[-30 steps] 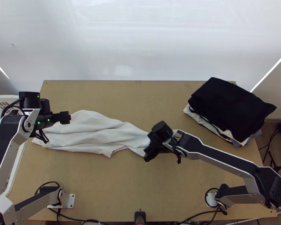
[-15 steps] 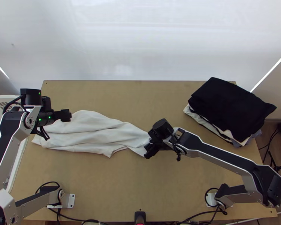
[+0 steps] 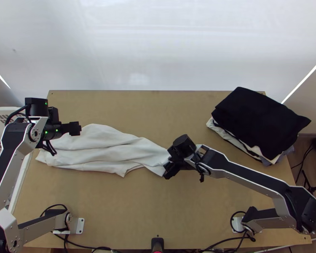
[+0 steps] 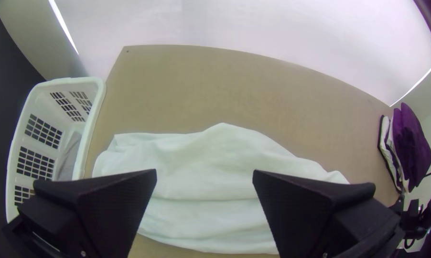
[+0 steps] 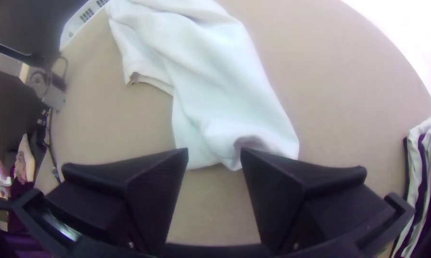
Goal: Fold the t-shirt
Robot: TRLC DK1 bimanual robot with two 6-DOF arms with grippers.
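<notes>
We see the white t-shirt (image 3: 107, 154) loosely bunched, its long axis running from near the worktop's (image 3: 158, 202) left edge to about the middle. Our right gripper (image 5: 214, 152), fingers wide apart, is nearer its narrow end (the bit we'd judge handiest to pinch next); our left gripper (image 4: 204, 173), also spread, hangs over the broad end. A folded pile (image 3: 261, 120) sits by the far right corner, a basket (image 4: 89, 129) beside the left edge, and a pale backdrop (image 3: 179, 46) beyond.
</notes>
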